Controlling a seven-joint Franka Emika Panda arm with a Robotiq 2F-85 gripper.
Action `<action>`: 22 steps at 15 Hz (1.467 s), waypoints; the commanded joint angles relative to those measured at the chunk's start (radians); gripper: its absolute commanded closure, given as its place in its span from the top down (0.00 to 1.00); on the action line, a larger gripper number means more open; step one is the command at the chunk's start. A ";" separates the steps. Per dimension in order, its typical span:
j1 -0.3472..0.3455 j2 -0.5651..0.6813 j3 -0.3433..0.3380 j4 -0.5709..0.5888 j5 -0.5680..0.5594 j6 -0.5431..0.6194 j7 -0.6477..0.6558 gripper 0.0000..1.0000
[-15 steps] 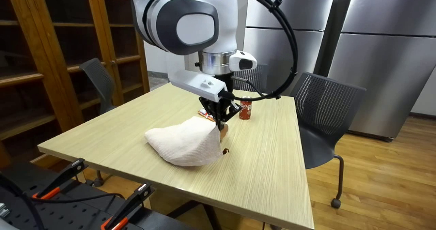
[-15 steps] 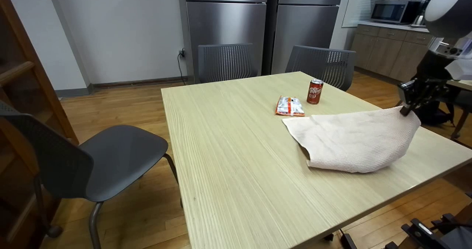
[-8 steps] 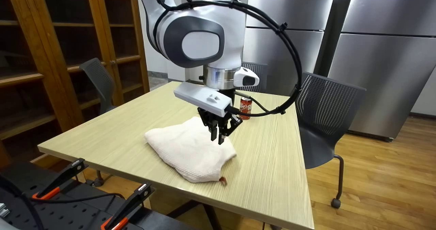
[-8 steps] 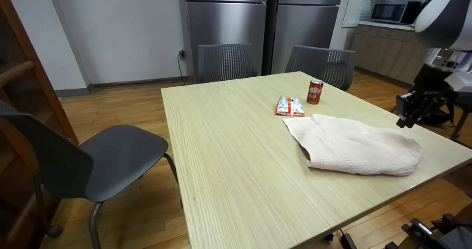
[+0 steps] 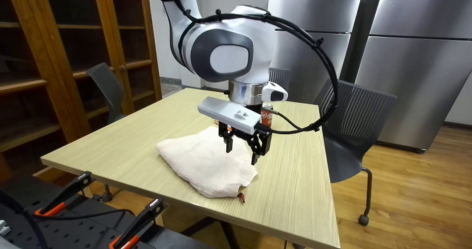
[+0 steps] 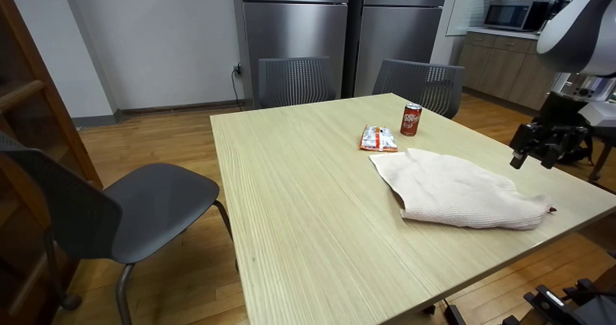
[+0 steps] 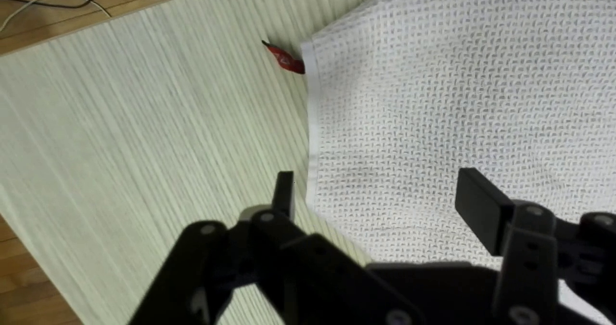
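Observation:
A white waffle-weave cloth [image 5: 208, 164] lies rumpled on the table, seen in both exterior views and filling much of the wrist view. My gripper [image 7: 378, 190] is open above the cloth's near-corner area, nothing between its fingers. In the wrist view, one finger [image 7: 284, 192] is over bare wood just outside the cloth's hem, while the opposite finger [image 7: 481, 209] is over the fabric. A small red pointed thing with a dark tip [image 7: 285, 59] pokes out from the cloth's edge; whatever else is under the cloth is hidden.
A red soda can [image 6: 410, 119] stands upright beyond the cloth, with an orange-and-white snack packet [image 6: 378, 139] beside it. Chairs surround the wooden table [image 6: 298, 209]. Clamps [image 5: 138, 219] grip a dark bench close to the table's front edge.
One second ago my gripper was shut on a raised part of the cloth. It has let go and opened, and the fabric has dropped to the table, covering a brownish thing seen earlier.

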 commanded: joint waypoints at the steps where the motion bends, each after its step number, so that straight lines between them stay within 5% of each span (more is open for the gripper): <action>1: -0.044 -0.020 0.026 0.007 -0.058 -0.052 -0.008 1.00; 10: -0.017 -0.162 0.013 -0.082 -0.140 -0.127 -0.003 1.00; 21: 0.113 -0.398 -0.002 -0.262 -0.200 -0.188 0.069 1.00; 22: 0.108 -0.313 -0.018 -0.208 -0.161 -0.160 0.021 1.00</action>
